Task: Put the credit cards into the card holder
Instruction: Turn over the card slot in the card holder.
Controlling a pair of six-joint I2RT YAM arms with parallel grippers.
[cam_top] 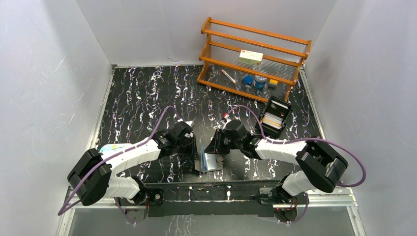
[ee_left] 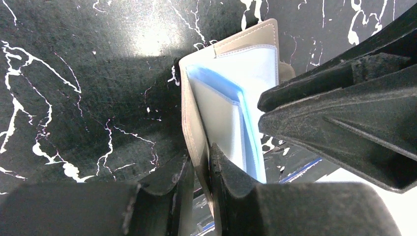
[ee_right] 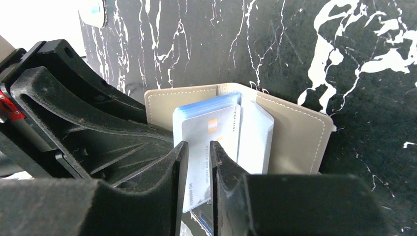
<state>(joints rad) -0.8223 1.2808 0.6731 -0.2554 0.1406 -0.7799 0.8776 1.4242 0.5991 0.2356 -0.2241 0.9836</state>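
Card holder (cam_top: 209, 163): open like a book, propped on the marbled table (cam_top: 137, 98), fold on the far side from both wrists.

Left gripper (ee_left: 200, 155): narrow, clamped on the holder's grey cover (ee_left: 189, 123) at its near edge. Judged to be bracing the holder open.

Right gripper (ee_right: 197, 145): narrow, slightly open and empty, in front of one credit card (ee_right: 221, 137) in the holder, white with a small orange square.

Key relation: card's long axis runs alongside the holder's fold. Bluish clear sleeves (ee_right: 255, 142) directly ahead of the card's leading edge. Leading edge at or just inside a sleeve mouth; cannot tell how deep. Next push judged to go along that long axis, into the holder, against the left gripper's hold.

Nearness: both grippers at the holder, left on its left side, right on its right; neither carries a card.

Remaining cards: upright in a black tray (cam_top: 275, 118), well behind the holder and to its right. Wooden rack (cam_top: 253, 54) farther behind the holder, with a pale box (cam_top: 251, 57) on a shelf.

Writing: fine print beside the orange square and along the card's edge, too small to read. Box label likewise unreadable. No brand legible anywhere.
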